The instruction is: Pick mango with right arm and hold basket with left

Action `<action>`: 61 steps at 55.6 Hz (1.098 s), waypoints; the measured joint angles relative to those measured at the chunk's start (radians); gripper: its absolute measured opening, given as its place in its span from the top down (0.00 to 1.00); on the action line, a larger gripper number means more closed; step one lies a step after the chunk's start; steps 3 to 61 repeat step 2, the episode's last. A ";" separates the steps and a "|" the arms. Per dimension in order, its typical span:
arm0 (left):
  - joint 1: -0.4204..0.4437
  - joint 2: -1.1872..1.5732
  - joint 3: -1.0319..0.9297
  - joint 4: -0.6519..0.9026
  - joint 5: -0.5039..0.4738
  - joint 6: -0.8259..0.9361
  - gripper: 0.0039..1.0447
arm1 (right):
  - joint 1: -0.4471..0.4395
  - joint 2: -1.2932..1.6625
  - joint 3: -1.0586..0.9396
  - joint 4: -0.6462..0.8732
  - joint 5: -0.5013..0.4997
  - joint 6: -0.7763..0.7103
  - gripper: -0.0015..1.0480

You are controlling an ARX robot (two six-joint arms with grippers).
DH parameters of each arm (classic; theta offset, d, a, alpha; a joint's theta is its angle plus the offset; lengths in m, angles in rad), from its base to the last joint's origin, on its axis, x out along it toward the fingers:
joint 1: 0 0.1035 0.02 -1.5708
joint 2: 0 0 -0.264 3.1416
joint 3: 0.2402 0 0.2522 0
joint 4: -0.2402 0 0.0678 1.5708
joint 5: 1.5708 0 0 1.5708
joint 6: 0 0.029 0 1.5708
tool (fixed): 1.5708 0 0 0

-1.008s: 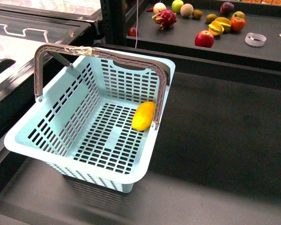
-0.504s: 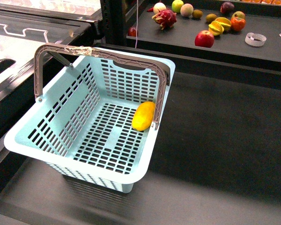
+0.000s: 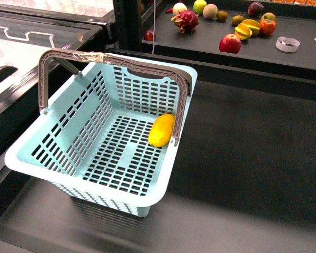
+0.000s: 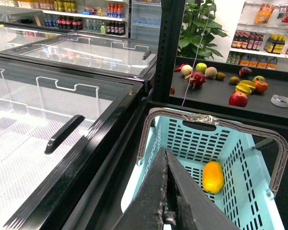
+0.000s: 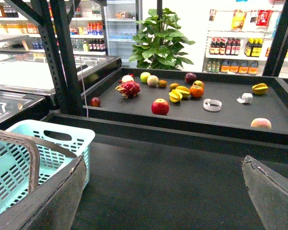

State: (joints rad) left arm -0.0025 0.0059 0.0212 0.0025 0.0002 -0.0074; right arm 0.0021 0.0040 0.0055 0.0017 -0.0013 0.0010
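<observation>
The yellow-orange mango (image 3: 161,130) lies on the floor of the light blue basket (image 3: 31,153), against its right wall; it also shows in the left wrist view (image 4: 213,177). The basket (image 4: 261,201) has its grey-brown taped handle (image 3: 89,56) raised. Neither arm shows in the front view. My left gripper (image 4: 166,158) is shut with nothing between its fingers, hovering over the basket's near left rim. My right gripper (image 5: 163,165) is open and empty over the dark counter, right of the basket (image 5: 53,139).
A raised black shelf (image 3: 300,58) behind the basket carries a red apple (image 3: 229,43), a dragon fruit (image 3: 185,21), a star fruit (image 3: 243,31), a tape roll (image 3: 287,44) and several other fruits. A glass-topped freezer (image 4: 48,115) stands left of the basket.
</observation>
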 joint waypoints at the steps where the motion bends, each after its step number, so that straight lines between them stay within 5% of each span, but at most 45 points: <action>1: 0.000 0.000 0.000 0.000 0.000 0.000 0.98 | 0.000 0.000 0.000 0.000 0.000 0.000 0.08; 61: 0.000 0.000 0.000 0.000 0.000 0.000 0.98 | 0.000 0.000 0.000 0.000 0.000 0.000 0.08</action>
